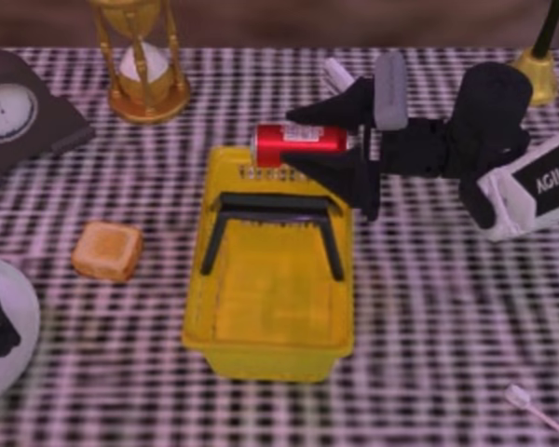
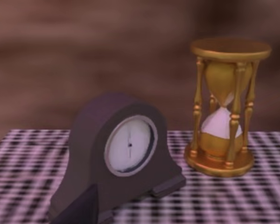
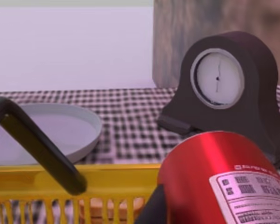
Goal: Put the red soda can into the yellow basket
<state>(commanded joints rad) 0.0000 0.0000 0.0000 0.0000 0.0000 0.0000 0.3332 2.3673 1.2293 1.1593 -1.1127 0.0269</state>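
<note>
The right gripper (image 1: 328, 140) holds the red can (image 1: 296, 143) over the yellow basket's (image 1: 197, 307) far rim; best move it above the middle before letting go.

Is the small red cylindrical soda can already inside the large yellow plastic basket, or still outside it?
Still outside: the red soda can lies sideways in the right gripper above the yellow basket's far rim, and the basket looks empty.

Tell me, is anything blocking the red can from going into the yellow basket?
Mostly no. The right gripper holds the red soda can sideways over the yellow basket's far rim. Inside looks bare, but the dark grey handles cross the opening just beyond that rim, so a drop there might clip them.
</note>
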